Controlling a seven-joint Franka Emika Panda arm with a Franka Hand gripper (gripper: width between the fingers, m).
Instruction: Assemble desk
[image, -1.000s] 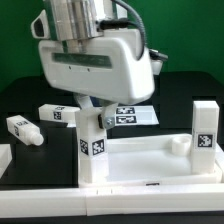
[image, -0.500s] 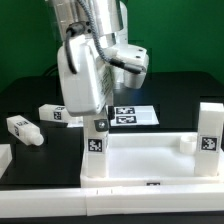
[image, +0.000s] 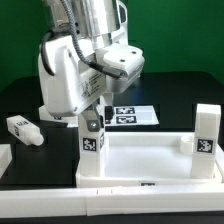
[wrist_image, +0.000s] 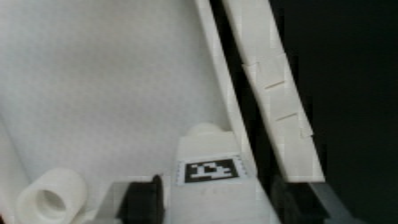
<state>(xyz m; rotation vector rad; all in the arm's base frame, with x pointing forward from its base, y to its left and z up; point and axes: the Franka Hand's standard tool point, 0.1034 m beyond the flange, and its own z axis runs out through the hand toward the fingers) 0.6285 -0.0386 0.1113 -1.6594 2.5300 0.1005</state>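
Note:
The white desk panel (image: 150, 160) lies flat at the front, rim up. One square tagged leg (image: 92, 142) stands upright in the corner toward the exterior view's left. My gripper (image: 92, 118) comes down over its top. In the wrist view the black fingers (wrist_image: 151, 197) press both sides of this leg (wrist_image: 214, 160), so my gripper (wrist_image: 217, 198) is shut on it. The panel (wrist_image: 107, 90) fills that view, with a round socket post (wrist_image: 54, 195) beside the leg. A second leg (image: 205, 135) stands at the opposite corner. A third leg (image: 22, 128) lies loose on the black table.
The marker board (image: 132, 115) lies flat behind the panel. A white piece (image: 3, 157) shows at the edge on the exterior view's left. The bulky arm (image: 70, 75) hangs over the panel's corner and hides the table behind it.
The wrist and arm body have swung round above the gripped leg, from facing the camera to the side. The leg stays upright in its corner. A loose leg behind it is now partly hidden.

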